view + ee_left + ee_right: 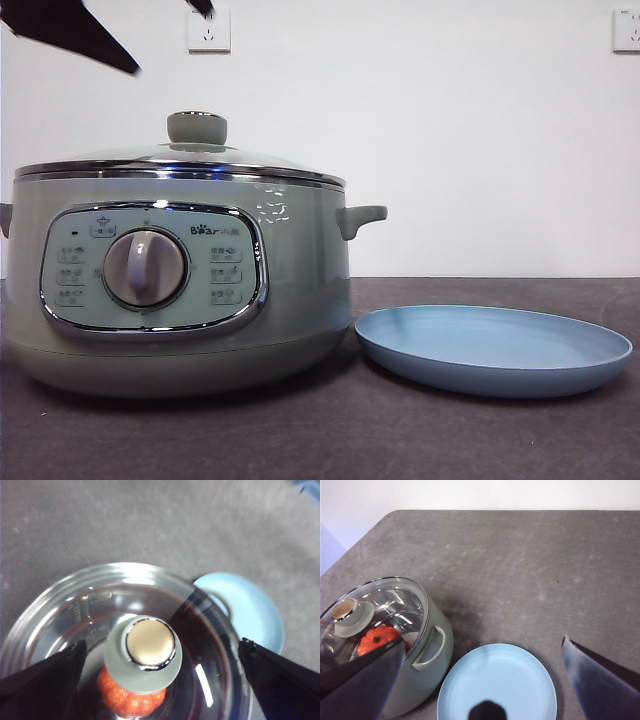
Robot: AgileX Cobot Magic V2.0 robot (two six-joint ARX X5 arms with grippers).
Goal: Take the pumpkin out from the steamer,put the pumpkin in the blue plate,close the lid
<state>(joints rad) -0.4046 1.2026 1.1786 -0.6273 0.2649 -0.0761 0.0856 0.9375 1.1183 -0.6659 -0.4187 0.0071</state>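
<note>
I see a pale sage-green steamer (pixel 300 300) with a chrome-rimmed panel and a grey-white dial. Its lid (pixel 180 160) is clear glass, chrome at the rim, with a sage-green knob capped in cream. Through the glass the pumpkin (pixel 379 638) shows orange-red and ribbed. The blue plate (pixel 495 350) is plain matte light blue. The surface (pixel 520 570) is mottled dark grey; both hands are black.

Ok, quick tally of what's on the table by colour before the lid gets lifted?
Sage green: 2, the steamer and the lid with its green knob, sitting on it
Orange: 1, the pumpkin inside, seen through the glass
Blue: 1, the blue plate beside the steamer, nothing on it
Total: 4
</note>
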